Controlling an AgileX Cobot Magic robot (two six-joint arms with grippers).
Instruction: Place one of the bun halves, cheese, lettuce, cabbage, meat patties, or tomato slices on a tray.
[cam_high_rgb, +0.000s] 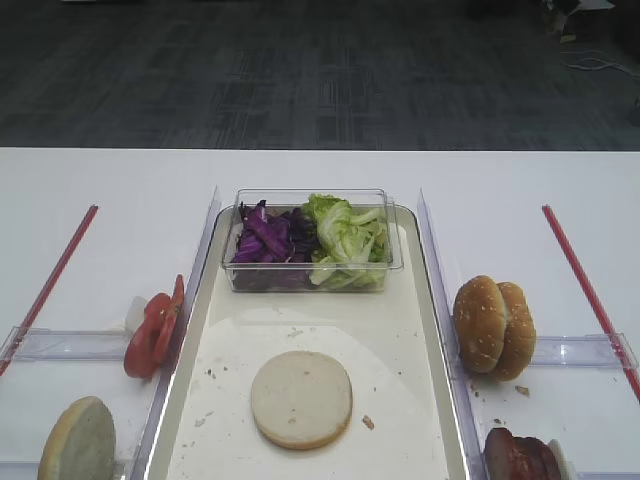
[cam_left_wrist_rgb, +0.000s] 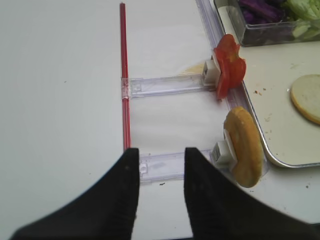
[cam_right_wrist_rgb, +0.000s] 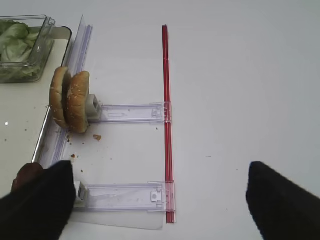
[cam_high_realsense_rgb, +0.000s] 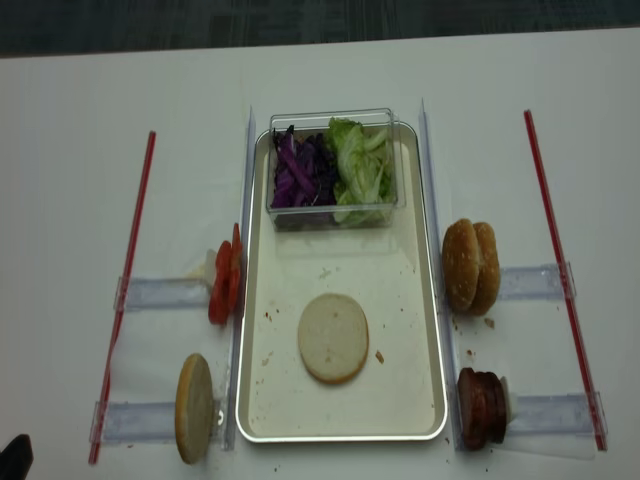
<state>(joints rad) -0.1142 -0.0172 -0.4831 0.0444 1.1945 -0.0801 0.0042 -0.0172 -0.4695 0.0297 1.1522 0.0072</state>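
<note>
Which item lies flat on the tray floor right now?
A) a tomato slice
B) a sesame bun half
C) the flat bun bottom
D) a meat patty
C: the flat bun bottom lies cut face up on the tray, with no other loose item on the floor; the tub of greens sits at the far end.

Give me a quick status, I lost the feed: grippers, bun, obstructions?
Left gripper empty, jaws narrowly apart, off the tray's left side. Right gripper open, empty. Flat bun bottom lies on the tray. Nothing in the way.
</note>
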